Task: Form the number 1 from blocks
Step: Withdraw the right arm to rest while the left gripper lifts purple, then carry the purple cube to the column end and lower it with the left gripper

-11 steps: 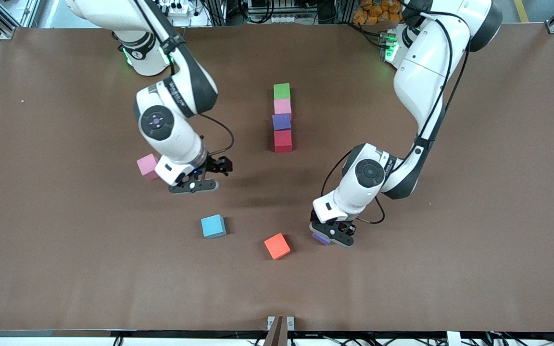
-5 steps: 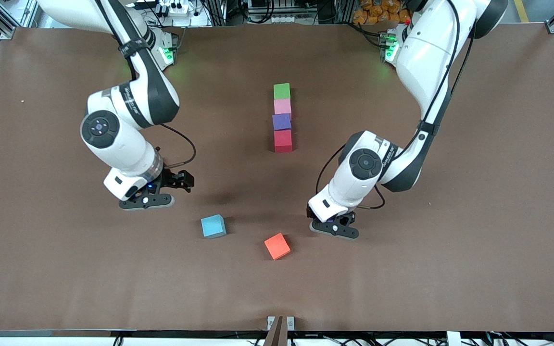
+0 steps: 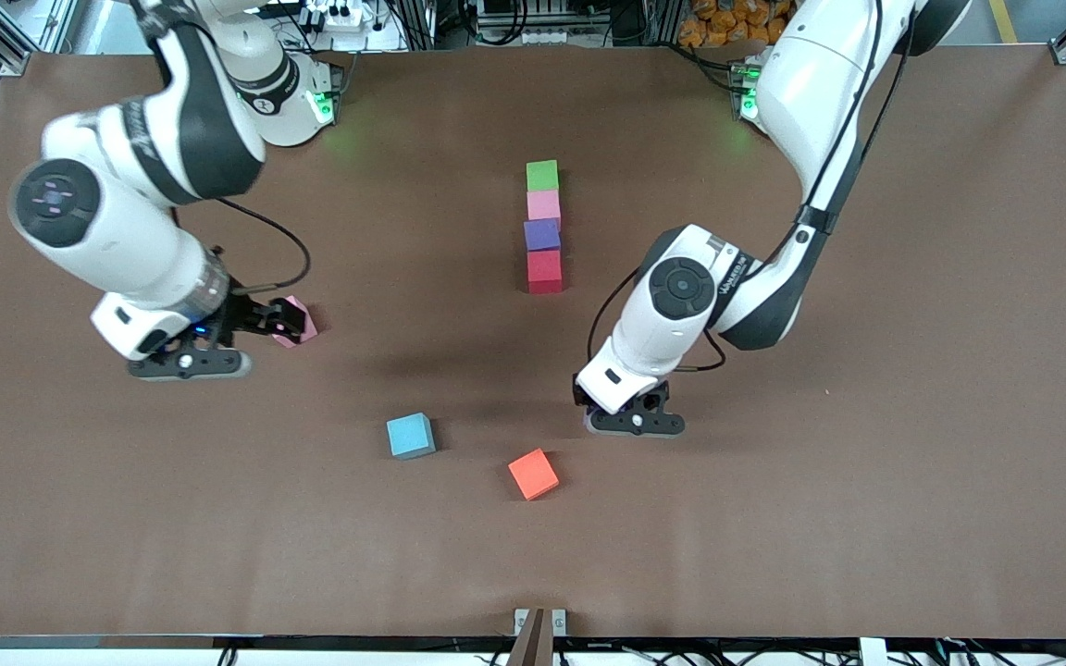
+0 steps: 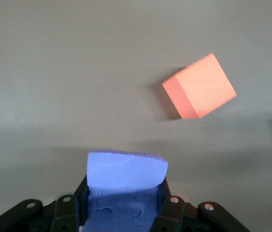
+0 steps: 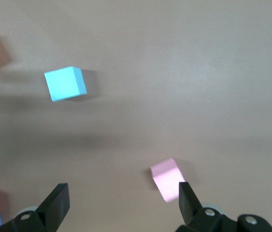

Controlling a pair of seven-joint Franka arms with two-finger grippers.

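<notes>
Now | left gripper [image 4: 123, 205] clamps purple block [image 4: 125, 186], seemingly lifted | right gripper [image 5: 121, 205] spread wide, empty

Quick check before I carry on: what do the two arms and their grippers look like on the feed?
Both arms are glossy white with dark grey joint sections and round dark caps at the wrist. A thin black cable loops beside each wrist. Green lights glow at both bases. The left gripper and right gripper are black, with small silver screws showing in the wrist views.
</notes>
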